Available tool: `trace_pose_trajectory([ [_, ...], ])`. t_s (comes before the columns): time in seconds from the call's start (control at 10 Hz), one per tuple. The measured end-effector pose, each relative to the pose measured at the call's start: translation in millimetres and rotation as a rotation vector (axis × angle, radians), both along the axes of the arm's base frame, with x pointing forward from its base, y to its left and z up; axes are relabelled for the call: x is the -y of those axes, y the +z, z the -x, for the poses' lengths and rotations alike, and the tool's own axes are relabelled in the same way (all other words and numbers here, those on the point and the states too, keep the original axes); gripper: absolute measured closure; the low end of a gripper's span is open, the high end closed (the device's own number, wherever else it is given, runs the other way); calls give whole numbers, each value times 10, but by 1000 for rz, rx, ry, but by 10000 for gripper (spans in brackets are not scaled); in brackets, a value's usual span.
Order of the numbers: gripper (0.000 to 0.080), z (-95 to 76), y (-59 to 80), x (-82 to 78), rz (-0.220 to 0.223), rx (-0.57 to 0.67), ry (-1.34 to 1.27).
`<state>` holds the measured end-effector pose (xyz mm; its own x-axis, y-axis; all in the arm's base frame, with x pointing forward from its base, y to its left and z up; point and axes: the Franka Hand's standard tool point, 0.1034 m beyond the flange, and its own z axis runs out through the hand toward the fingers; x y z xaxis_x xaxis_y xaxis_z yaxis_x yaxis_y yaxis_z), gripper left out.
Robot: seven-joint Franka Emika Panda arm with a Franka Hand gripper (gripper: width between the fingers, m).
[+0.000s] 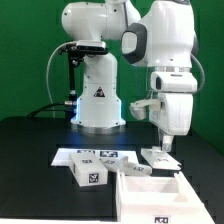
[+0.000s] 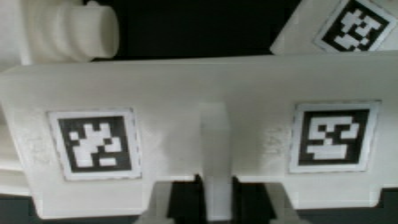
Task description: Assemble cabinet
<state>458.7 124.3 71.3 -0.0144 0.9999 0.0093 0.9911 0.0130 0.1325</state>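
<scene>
- Your end effector (image 1: 160, 143) is a little above the table (image 1: 30, 170), on a thin white panel (image 1: 160, 155). The panel lies just behind the cabinet (image 1: 135, 205), toward the exterior view's right.
- The jaws are drawn almost together. In the wrist view they appear clamped on a narrow rib at the panel's middle, probably so the piece hangs level between its two halves.
- You cannot tell from either view whether the panel is resting on the table or just lifted.
- The cabinet sits at the front, on the exterior view's right, with its open side up and its compartments showing. That probably keeps the openings reachable from above.
- A small white block (image 1: 85, 168) lies close beside it, on the exterior view's left, with the marker board (image 1: 85, 153) just behind.
- There is no readable writing anywhere. The panel carries two square black-and-white tags, one (image 2: 93, 142) on each side (image 2: 333, 135) of the rib, facing the wrist camera.
- A third tag (image 2: 356, 25) sits on a separate white piece beyond.
- A rounded white knob (image 2: 71, 30) shows past the panel's far edge. You cannot tell which piece it belongs to.
- A dark mark on the robot's base (image 1: 97, 92) is too small to read.
</scene>
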Motion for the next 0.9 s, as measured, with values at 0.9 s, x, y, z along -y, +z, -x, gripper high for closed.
trace_pose_trajectory([
  [0.9,738,90,-49,-32,26,-47,-98],
])
